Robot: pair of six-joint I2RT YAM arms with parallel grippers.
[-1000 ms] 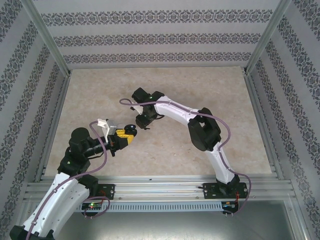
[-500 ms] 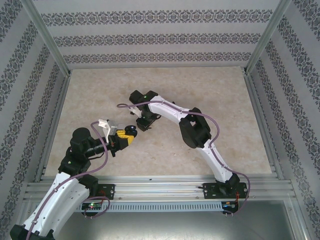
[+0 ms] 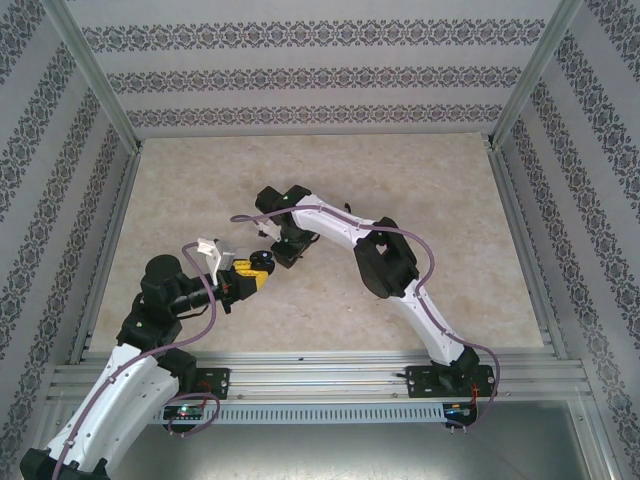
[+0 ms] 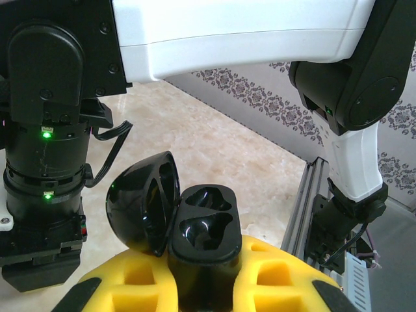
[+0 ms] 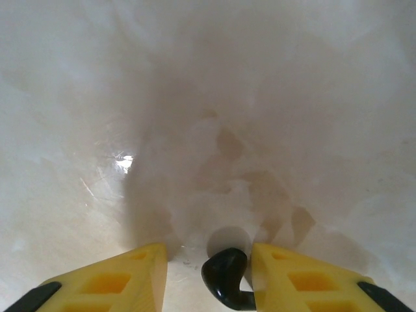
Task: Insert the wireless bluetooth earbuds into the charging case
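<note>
In the left wrist view, the left gripper (image 4: pixel 205 281) pinches a black charging case (image 4: pixel 207 227) at bottom centre, its lid (image 4: pixel 143 208) swung open to the left and both wells empty. The right wrist view shows a black earbud (image 5: pixel 224 274) at bottom centre between the right gripper (image 5: pixel 208 255) jaws, which are spread, with a gap on the earbud's left. From above, both grippers meet left of the table's (image 3: pixel 420 180) centre.

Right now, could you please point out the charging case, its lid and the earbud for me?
case (image 4: pixel 207 229), left wrist view, in the nearer empty well of its base.
lid (image 4: pixel 138 207), left wrist view, on the outer shell of the open lid.
earbud (image 5: pixel 224 274), right wrist view, on its rounded black body.
</note>
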